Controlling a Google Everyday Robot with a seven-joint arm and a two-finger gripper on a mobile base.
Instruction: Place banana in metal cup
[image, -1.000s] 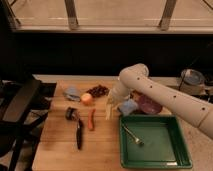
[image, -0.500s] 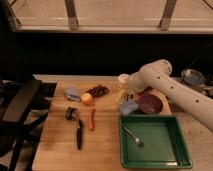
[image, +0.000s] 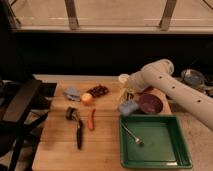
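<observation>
My gripper (image: 128, 93) hangs at the end of the white arm over the back right part of the wooden table, just in front of the cream cup (image: 123, 78). It is shut, and its own pale yellow fingers show at its tip a little above the table. The metal cup (image: 71, 113), small and dark, stands far to the left near the table's middle left, beside a black-handled tool (image: 79, 134). The gripper is well to the right of the metal cup.
A purple bowl (image: 150, 103) and a blue-grey object (image: 128, 107) lie right under and beside the gripper. A green tray (image: 172, 150) holding a fork (image: 132, 135) fills the front right. An orange (image: 87, 98), a carrot (image: 91, 119) and a dark red cluster (image: 98, 90) lie between gripper and metal cup.
The arm's upper part has swung to the right and the gripper has risen slightly. The objects on the table have not moved.
</observation>
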